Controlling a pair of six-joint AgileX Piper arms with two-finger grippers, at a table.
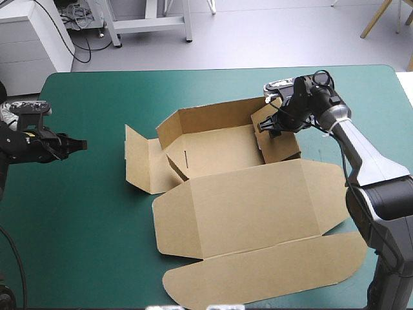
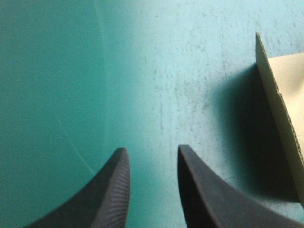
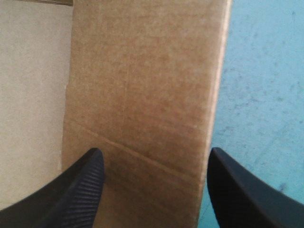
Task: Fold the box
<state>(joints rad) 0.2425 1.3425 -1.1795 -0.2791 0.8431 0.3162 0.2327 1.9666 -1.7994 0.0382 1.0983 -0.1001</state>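
Brown cut-board box (image 1: 219,152) lies mid-table half folded, back wall (image 1: 206,116) up, left flap (image 1: 139,161) bent with its outer part standing up, lid (image 1: 258,206) still flat, with the right gripper (image 3: 154,159) spread empty over its right wall (image 3: 142,95) and the left gripper (image 2: 151,152) parted, empty.

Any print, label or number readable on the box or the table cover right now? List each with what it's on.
None to read. The brown box shows plain board on every face in view, no print or label. The teal-green cover is unmarked too.
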